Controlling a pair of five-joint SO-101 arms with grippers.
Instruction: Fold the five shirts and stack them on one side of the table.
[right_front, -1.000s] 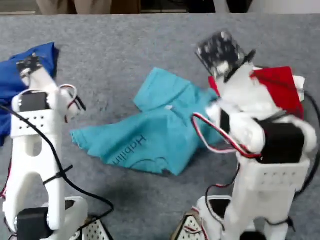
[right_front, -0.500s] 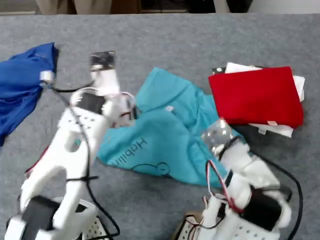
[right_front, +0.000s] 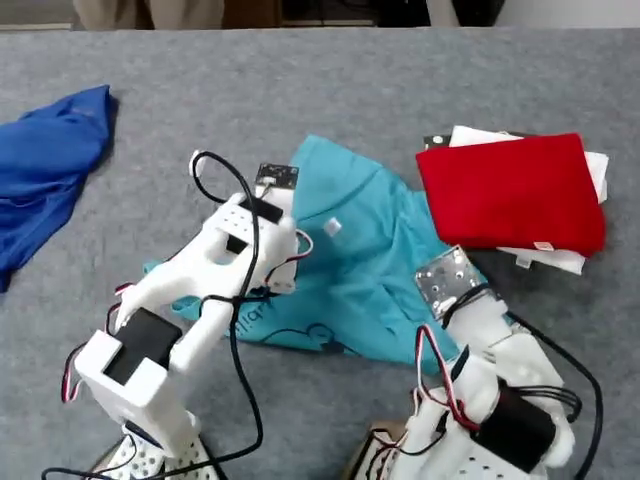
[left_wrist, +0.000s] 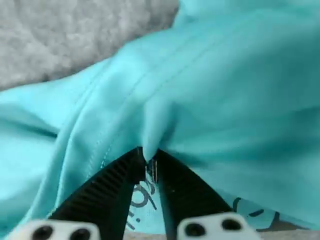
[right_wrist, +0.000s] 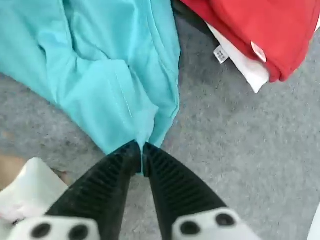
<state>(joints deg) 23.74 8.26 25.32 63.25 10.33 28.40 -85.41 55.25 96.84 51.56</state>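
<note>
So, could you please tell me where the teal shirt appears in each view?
High view: the teal shirt lies mid-table, beside the red shirt.
Left wrist view: a fold of it is pinched in the left claw.
Right wrist view: its edge is pinched in the right claw, with the red shirt beyond.
Shared landmark: the gray table under it.

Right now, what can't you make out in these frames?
1. Stack under the red shirt: in the high view the red covers it; a white layer peeks out, count unclear.
2. The blue shirt: cut off by the high view's left edge.
3. Print on the teal shirt: in the high view the left arm covers part of it.
4. Which part of the teal shirt the left end effector pinches: left wrist view too close.
</note>
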